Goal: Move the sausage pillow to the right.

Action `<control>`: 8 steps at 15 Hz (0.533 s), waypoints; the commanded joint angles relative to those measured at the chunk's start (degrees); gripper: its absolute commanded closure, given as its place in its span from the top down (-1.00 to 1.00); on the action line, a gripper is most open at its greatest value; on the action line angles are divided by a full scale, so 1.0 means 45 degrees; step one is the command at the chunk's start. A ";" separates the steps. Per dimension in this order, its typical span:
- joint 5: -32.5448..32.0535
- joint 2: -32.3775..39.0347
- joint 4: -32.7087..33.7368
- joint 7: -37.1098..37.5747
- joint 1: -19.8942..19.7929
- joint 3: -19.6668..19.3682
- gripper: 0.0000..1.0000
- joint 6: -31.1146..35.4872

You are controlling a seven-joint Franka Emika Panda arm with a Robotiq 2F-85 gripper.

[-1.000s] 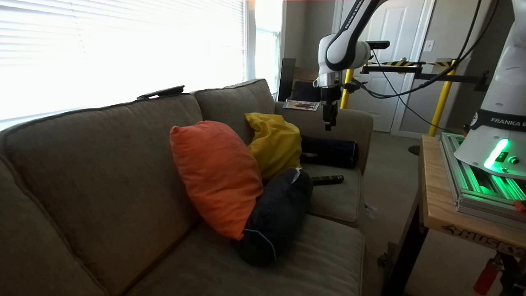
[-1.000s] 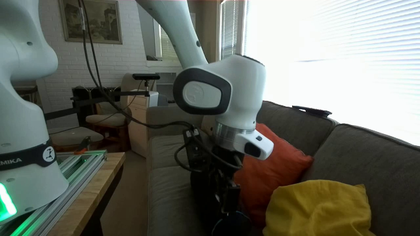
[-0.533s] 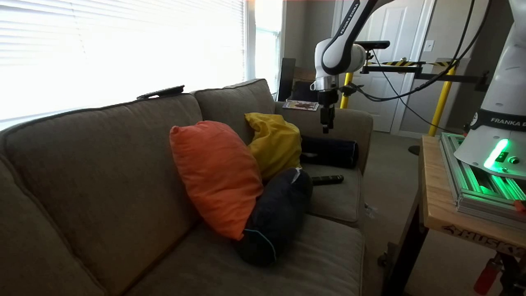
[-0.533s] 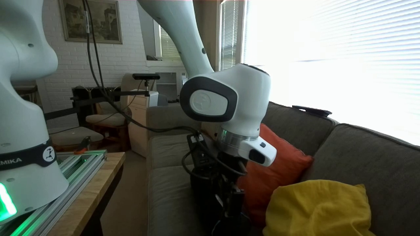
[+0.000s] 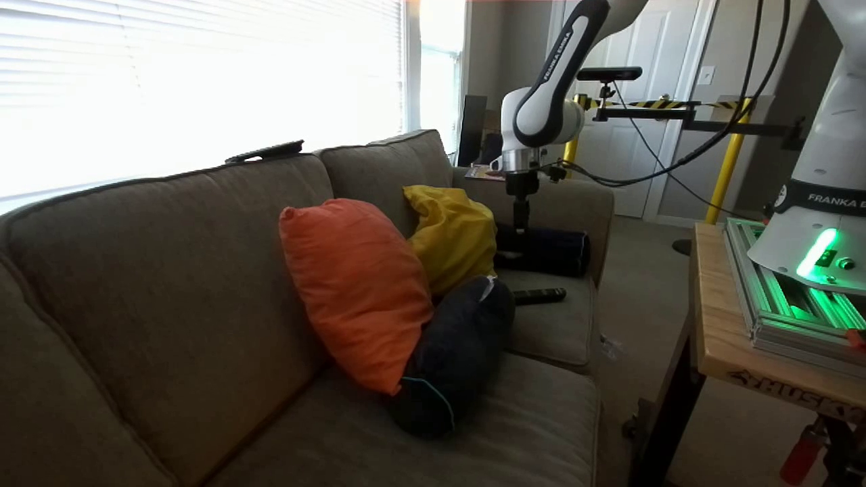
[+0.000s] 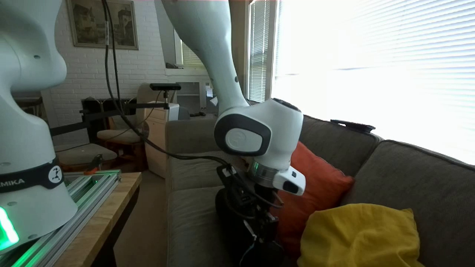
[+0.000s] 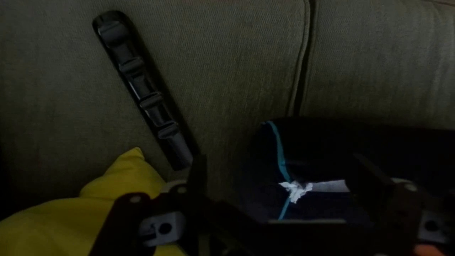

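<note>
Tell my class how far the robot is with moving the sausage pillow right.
Done: the gripper is open, its fingers apart in the wrist view. In hand: the reach, judging by the white patch on the sausage pillow showing between them. Left: likely grasping and moving it right; it lies ungripped beside the orange cushion.

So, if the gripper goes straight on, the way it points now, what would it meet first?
Most likely the sausage pillow, near its white patch: in the wrist view, that end shows between the open fingers. How far below is unclear.
</note>
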 commanded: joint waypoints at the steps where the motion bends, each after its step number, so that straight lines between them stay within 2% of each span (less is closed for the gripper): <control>1: -0.0086 0.1954 0.1462 -0.1000 -0.0484 0.0674 1.00 0.0717; 4: -0.0049 0.3100 0.2378 -0.1513 -0.0982 0.1234 1.00 0.0847; 8: 0.0243 0.4237 0.3501 -0.2258 -0.2092 0.2370 1.00 0.0139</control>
